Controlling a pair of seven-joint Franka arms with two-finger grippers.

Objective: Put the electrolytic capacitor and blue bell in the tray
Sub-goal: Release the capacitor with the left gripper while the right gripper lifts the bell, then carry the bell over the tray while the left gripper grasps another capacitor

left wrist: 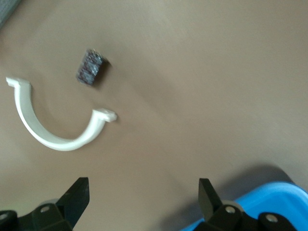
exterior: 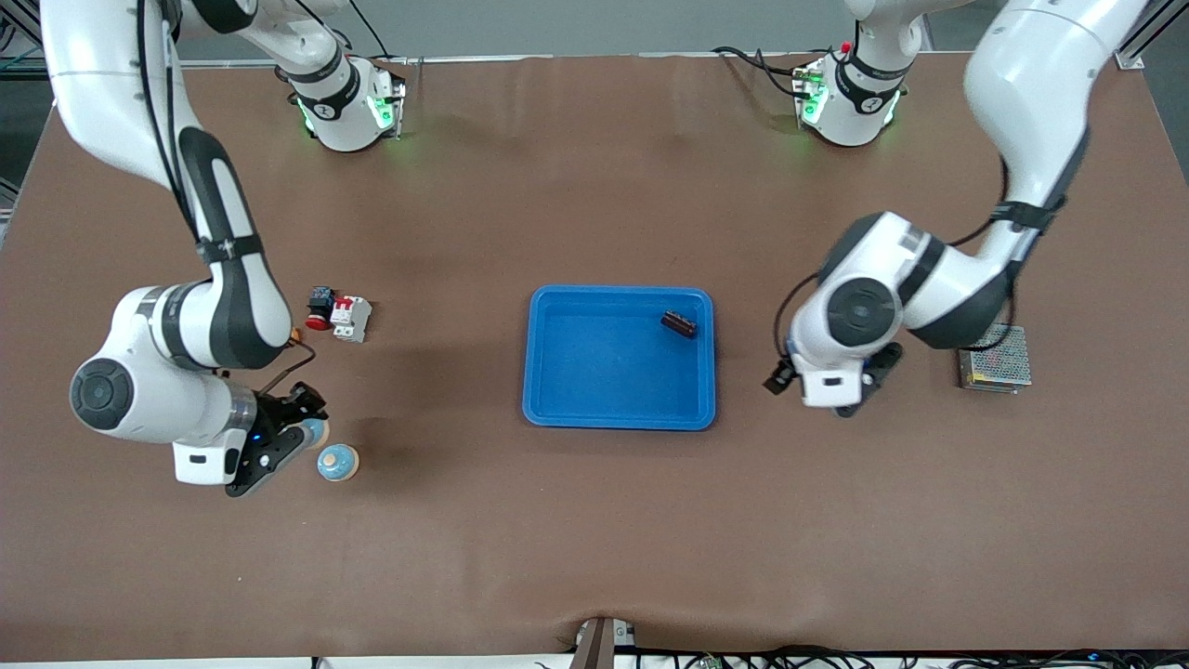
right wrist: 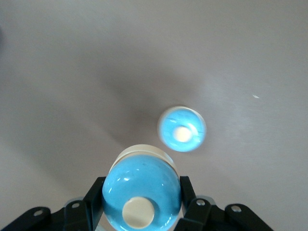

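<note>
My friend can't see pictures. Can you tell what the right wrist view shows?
The right pincer is shut on a blue bell, held above the brown table. A second blue bell stands on the table below it.

Glossy plastic tray (exterior: 548, 358), matt brown table (exterior: 594, 520)

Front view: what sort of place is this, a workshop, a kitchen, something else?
Probably a robotics lab bench: two arms bolted at the edge of a brown-covered table, loose cables along its edges, and small electrical parts such as a circuit breaker and a metal mesh box.
</note>
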